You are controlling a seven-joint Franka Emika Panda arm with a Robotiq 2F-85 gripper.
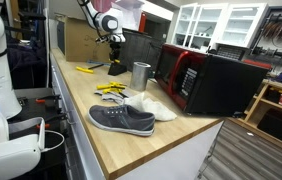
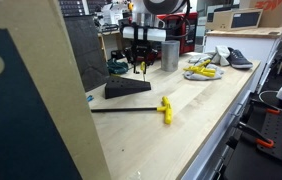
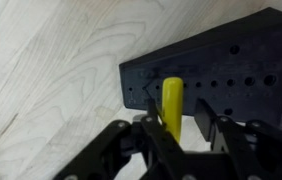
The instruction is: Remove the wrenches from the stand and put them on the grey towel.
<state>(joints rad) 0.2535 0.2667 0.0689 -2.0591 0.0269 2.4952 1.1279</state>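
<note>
The black stand (image 3: 216,65) lies on the wooden counter and shows in both exterior views (image 1: 116,70) (image 2: 126,89). A yellow-handled wrench (image 3: 171,102) sticks up from the stand's near edge. My gripper (image 3: 178,113) hangs right over the stand (image 1: 114,45) (image 2: 139,62). It is open, with the yellow handle between the fingers, against one finger and clear of the other. Another yellow-handled wrench (image 2: 164,108) lies loose on the counter (image 1: 86,69). The grey towel (image 2: 209,73) holds several yellow wrenches (image 1: 110,88).
A shiny steel cup (image 1: 141,73) (image 2: 169,55) stands next to the stand. A grey shoe (image 1: 121,119) (image 2: 237,57) lies by the towel. A red and black microwave (image 1: 206,80) stands behind. A cardboard panel (image 2: 26,100) blocks one side.
</note>
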